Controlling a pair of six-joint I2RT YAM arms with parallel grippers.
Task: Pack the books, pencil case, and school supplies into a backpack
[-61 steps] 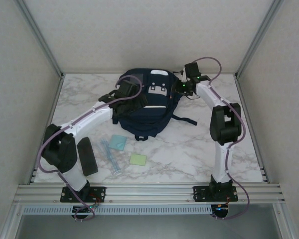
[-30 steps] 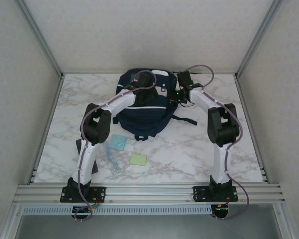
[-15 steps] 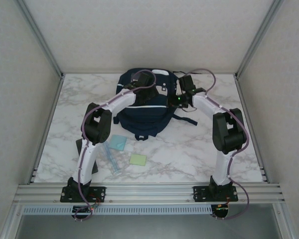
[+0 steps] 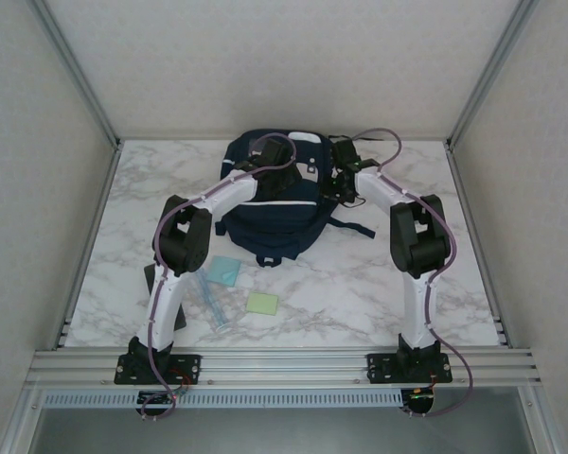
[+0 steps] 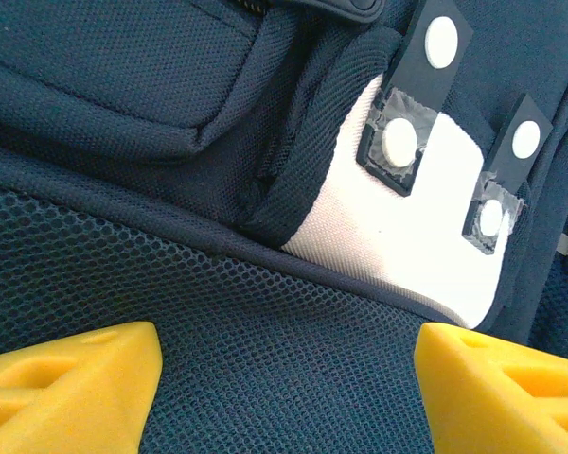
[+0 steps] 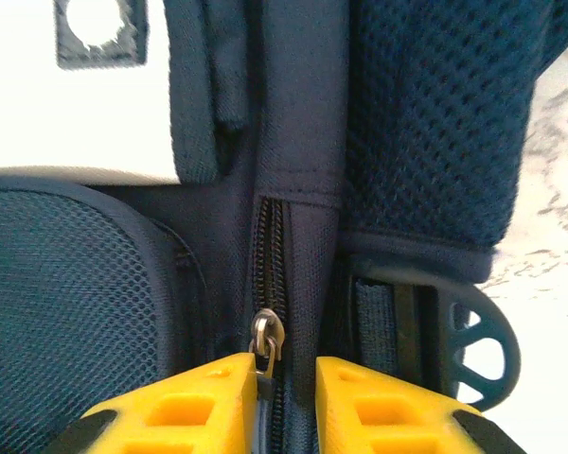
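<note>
**Both claws reach the backpack, zipper not yet opened**

Over the last two seconds the left claw [image 5: 284,378] has swung from the left flank of the backpack [image 4: 265,227] up to its top. It now hangs spread wide over the mesh panel [image 5: 218,331], holding nothing. The right claw [image 6: 286,397] has stayed close to the pack's right side. This looks like the start of opening the bag.

The zipper pull [image 6: 265,336] sits right at the right claw's tips. The fingers are almost together with a thin gap, and whether they pinch the pull cannot be told.

On the table [image 4: 379,284], well apart from both claws, lie the pencil case [image 4: 150,276], half hidden by the left arm [image 4: 204,203], the sticks [image 4: 213,305], the blue pad [image 4: 225,271] and the green pad [image 4: 262,303].
</note>
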